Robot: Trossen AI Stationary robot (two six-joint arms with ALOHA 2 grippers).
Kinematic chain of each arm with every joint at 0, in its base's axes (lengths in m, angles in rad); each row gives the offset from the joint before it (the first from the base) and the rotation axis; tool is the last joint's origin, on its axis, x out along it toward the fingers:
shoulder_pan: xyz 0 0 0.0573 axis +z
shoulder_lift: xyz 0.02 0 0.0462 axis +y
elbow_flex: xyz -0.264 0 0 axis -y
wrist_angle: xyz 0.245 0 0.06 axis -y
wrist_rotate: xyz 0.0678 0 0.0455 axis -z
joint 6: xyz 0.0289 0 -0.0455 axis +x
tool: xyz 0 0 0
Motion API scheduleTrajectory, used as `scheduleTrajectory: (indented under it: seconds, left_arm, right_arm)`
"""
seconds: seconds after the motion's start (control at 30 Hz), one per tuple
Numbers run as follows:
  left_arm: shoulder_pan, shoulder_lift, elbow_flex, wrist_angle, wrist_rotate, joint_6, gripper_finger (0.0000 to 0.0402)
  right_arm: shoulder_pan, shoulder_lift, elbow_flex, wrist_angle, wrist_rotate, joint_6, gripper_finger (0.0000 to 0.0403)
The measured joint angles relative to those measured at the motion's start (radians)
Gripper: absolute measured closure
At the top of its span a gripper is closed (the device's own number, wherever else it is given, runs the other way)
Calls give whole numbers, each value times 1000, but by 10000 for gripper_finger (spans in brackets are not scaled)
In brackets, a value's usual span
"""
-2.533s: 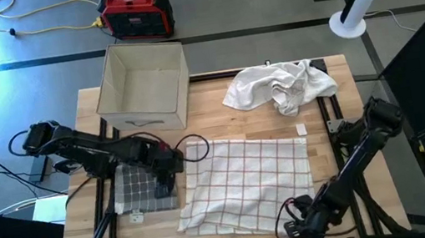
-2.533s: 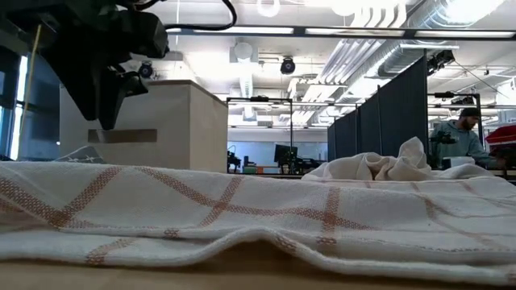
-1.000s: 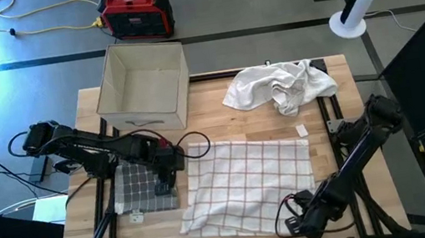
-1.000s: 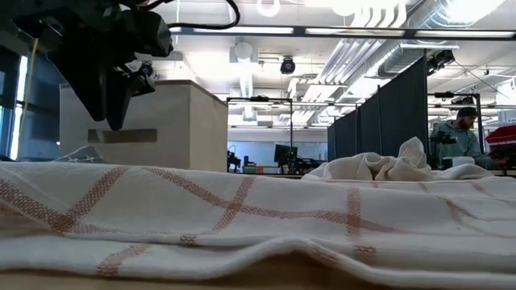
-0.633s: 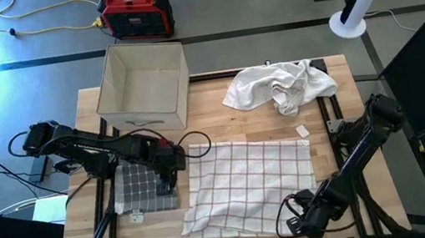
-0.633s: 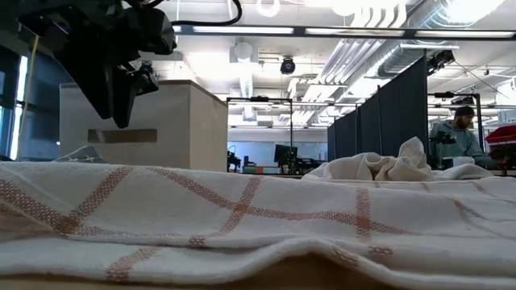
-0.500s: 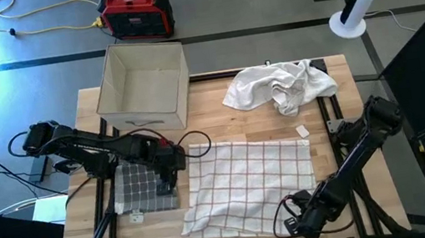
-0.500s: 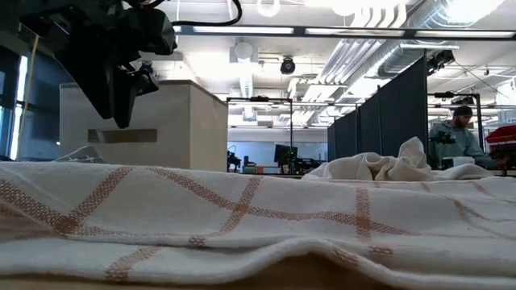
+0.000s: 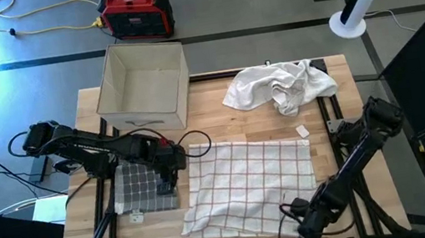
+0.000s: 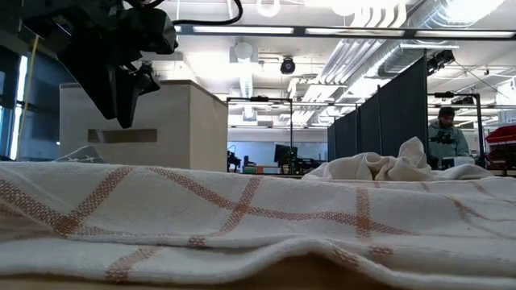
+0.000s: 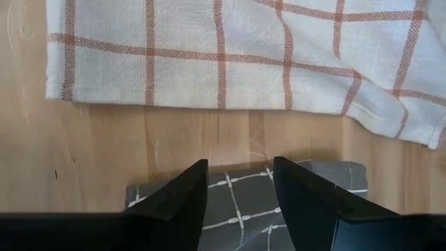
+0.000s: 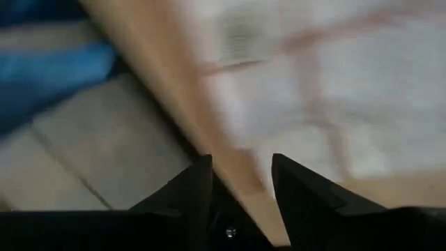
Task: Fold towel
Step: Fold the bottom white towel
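Since a moment ago the right gripper (image 9: pixel 303 225) has swung toward the checked towel's (image 9: pixel 249 183) lower right corner, low in the high view; its fingers stand parted, holding nothing. That reads as lining up for a first grab, with no fold made yet. The left gripper (image 9: pixel 168 169), also parted and empty, hovers over a grey folded cloth (image 9: pixel 143 182) just left of the towel. The towel lies mid-table, its near edge rumpled. A crumpled white cloth (image 9: pixel 279 85) and box (image 9: pixel 143 83) crowd the upper part.
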Motion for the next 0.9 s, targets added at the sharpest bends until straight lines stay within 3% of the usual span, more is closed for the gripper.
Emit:
scheduleTrajectory:
  seconds: [0.17, 0.3, 0.47, 0.9]
  left_arm:
    - [0, 0, 0, 0, -4, -23, 247]
    - [0, 0, 0, 0, -15, -25, 247]
    - [0, 0, 0, 0, -27, -63, 247]
    - [0, 0, 0, 0, -27, -94, 247]
  right_arm:
    - [39, -1, 41, 15, 28, -292, 269]
    - [47, -1, 58, -65, 91, -418, 270]
    - [44, -1, 59, -102, 161, -465, 270]
    - [71, 73, 60, -4, 161, -515, 270]
